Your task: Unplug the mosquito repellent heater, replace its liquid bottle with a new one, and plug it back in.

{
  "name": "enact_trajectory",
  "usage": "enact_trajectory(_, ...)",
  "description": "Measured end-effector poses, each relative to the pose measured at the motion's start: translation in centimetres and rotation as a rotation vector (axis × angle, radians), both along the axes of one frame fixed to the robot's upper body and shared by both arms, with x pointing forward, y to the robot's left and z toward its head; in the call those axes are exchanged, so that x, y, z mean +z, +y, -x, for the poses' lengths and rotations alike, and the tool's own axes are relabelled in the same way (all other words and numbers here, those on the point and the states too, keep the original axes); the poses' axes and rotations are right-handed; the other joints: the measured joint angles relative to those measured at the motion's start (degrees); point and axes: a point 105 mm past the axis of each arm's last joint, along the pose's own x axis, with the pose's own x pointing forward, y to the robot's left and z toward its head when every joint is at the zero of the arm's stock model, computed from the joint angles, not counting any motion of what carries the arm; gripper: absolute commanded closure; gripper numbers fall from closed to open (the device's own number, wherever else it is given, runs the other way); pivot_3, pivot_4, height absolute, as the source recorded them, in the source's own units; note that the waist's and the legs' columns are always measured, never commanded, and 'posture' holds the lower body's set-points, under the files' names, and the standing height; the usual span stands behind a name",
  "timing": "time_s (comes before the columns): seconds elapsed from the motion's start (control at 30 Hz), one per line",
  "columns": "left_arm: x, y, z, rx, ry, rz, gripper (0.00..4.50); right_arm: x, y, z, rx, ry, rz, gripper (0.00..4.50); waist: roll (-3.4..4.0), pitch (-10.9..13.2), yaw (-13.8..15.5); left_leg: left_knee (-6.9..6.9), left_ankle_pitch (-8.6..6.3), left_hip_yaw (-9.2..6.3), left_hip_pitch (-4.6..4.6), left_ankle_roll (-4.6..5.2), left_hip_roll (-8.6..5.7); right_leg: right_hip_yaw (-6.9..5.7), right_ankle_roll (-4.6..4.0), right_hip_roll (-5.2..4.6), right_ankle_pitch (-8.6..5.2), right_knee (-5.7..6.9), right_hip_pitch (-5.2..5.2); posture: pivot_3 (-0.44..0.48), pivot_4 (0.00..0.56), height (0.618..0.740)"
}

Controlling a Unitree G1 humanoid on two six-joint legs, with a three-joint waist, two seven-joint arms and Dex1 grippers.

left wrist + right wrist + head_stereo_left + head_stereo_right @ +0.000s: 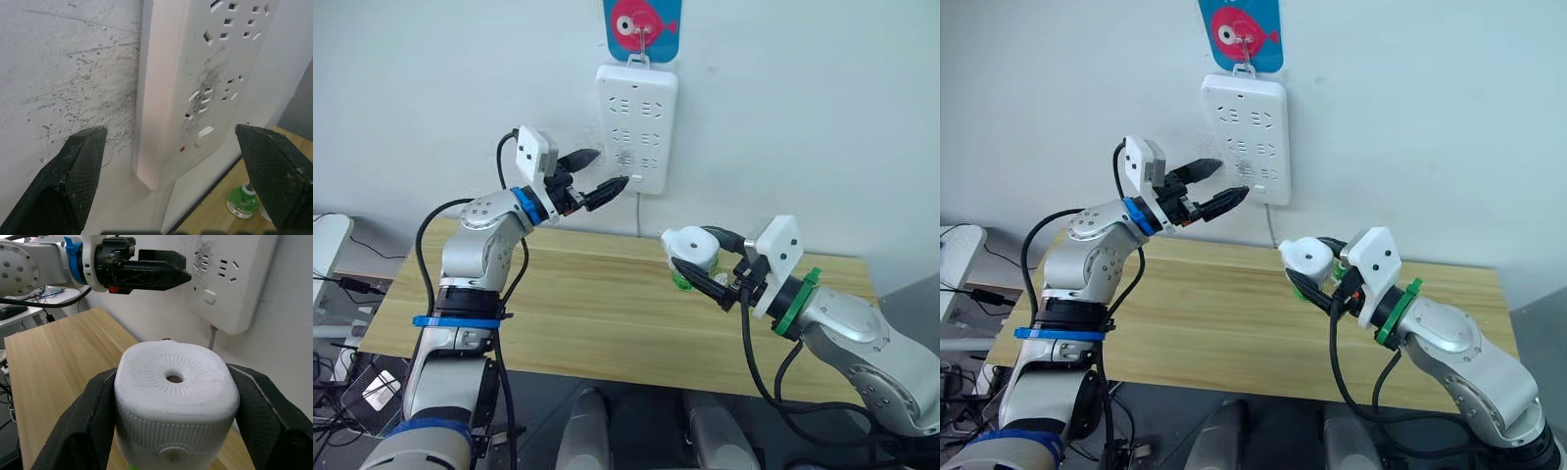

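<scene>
The right gripper (173, 431) is clamped on the mosquito repellent heater (176, 391), one black finger pressed to each side of its white ribbed body, the round vented face with the dark centre hole turned toward the wrist. The heater is held in the air above the wooden worktop (587, 313), out of the wall power strip (636, 127). Just beyond and below the gripper a green bottle (683, 280) shows under the heater; whether it is screwed into the unit or standing loose on the worktop is hard to judge from here.

Up and away from the right gripper, the left gripper (602, 176) hangs with its fingers spread and nothing between them, tips just beside the strip's lower sockets near the switch (204, 136).

Plugging the heater back in looks to be the step in hand. To do it well, the right gripper should keep the body squeezed firmly without rotating while the left gripper closes on the power strip to hold it steady.
</scene>
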Motion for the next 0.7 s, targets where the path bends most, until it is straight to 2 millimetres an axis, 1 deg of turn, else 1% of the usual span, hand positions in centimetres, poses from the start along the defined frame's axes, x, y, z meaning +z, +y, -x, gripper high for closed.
enact_trajectory(0.13, 0.7, -1.0, 0.4, -0.069, -0.007, -0.012, 0.00, -0.1, 0.0, 0.0, 0.006, 0.010, 0.005, 1.48, 0.00, 0.00, -0.58, -0.01, 0.00, 0.00, -0.01, 0.00, 0.02, 0.00, 0.00, 0.02, 0.00, 0.03, -0.02, -0.109, 0.243, 0.697)
enact_trajectory(0.3, 0.5, -1.2, 0.6, -0.090, 0.012, -0.017, 0.00, -0.3, 0.1, 0.1, 0.016, 0.023, 0.011, 1.48, 0.00, 0.00, -1.26, -0.05, 0.00, 0.00, -0.01, 0.00, 0.02, 0.00, 0.00, 0.02, 0.00, 0.03, -0.04, -0.108, 0.244, 0.697)
enact_trajectory(0.33, 0.5, -1.2, 0.6, -0.098, 0.014, -0.018, 0.41, -0.3, 0.1, 0.1, 0.018, 0.025, 0.010, 1.48, 0.00, 0.00, -1.32, -0.05, 0.00, 0.00, -0.01, 0.00, 0.02, 0.00, 0.00, 0.02, 0.00, 0.03, -0.04, -0.108, 0.244, 0.697)
enact_trajectory(0.4, 0.4, -1.2, 0.7, -0.105, 0.023, -0.018, 0.89, -0.3, 0.1, 0.2, 0.020, 0.028, 0.008, 1.48, 0.00, 0.00, -1.33, -0.04, 0.00, 0.00, -0.01, 0.00, 0.02, 0.00, 0.00, 0.02, 0.00, 0.03, -0.04, -0.105, 0.245, 0.697)
enact_trajectory(0.5, 0.4, -1.2, 0.7, -0.109, 0.027, -0.016, 1.81, -0.1, 0.2, 0.0, 0.021, 0.023, 0.011, 1.48, 0.00, 0.00, -1.35, -0.03, 0.00, 0.00, -0.01, 0.01, 0.02, 0.00, 0.00, 0.02, 0.00, 0.04, -0.04, -0.106, 0.245, 0.697)
enact_trajectory(0.63, 0.4, -1.4, 0.9, -0.127, 0.023, -0.011, 3.01, 1.5, 0.2, -0.6, 0.002, -0.020, -0.002, 1.48, 0.00, 0.00, -1.35, -0.01, 0.00, -0.02, -0.01, 0.00, 0.02, -0.02, 0.00, 0.02, 0.00, 0.08, -0.04, -0.106, 0.245, 0.697)
enact_trajectory(0.7, 0.3, -1.9, 1.1, -0.149, 0.019, -0.011, 3.13, 2.4, 0.4, -1.0, -0.017, -0.035, -0.024, 1.48, 0.00, 0.00, -1.22, 0.07, 0.00, -0.03, -0.02, 0.00, 0.00, -0.01, 0.00, 0.01, 0.00, 0.17, -0.04, -0.106, 0.245, 0.697)
